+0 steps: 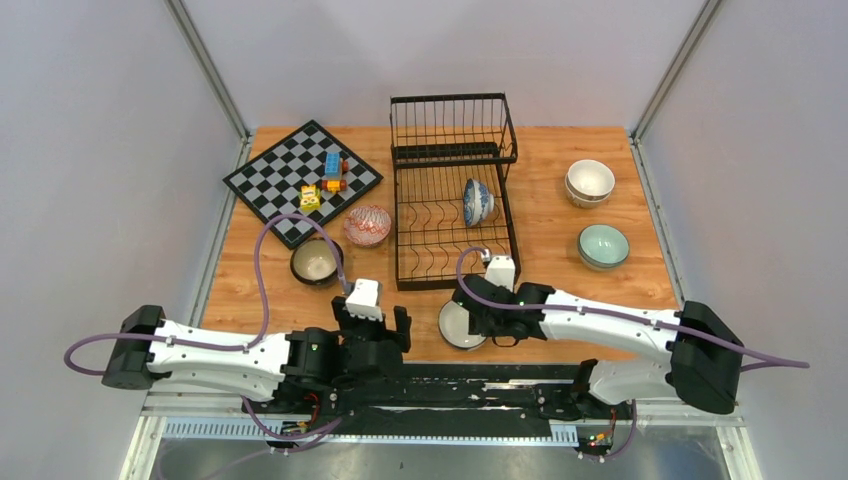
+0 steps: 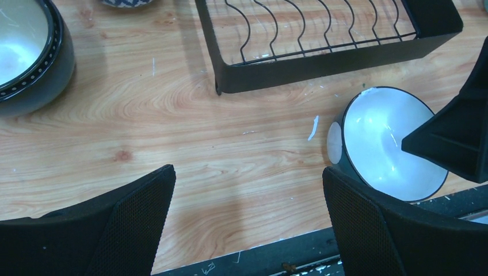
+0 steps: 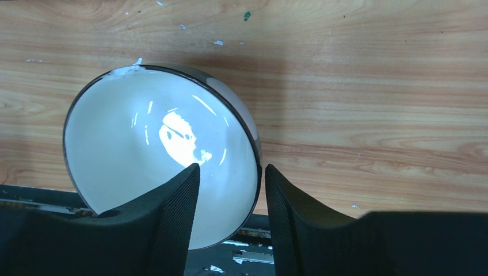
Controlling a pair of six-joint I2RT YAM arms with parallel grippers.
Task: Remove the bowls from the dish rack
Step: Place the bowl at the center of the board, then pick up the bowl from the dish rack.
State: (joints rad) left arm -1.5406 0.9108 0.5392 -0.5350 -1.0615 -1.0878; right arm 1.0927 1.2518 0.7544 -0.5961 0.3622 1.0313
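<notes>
Dish rack (image 1: 398, 225) just beyond bowl (image 1: 455, 326); chessboard (image 1: 268, 186) apart.

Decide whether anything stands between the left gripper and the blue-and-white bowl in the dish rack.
Yes. The low front wall of the dish rack lies between the open left gripper and the blue-and-white bowl. Nothing visible covers that bowl from above, so reaching over the wall looks possible.

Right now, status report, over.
Left end effector open, empty. Right end effector releases tilted dark bowl's rim. One patterned bowl in dish rack. Nothing blocking it.
</notes>
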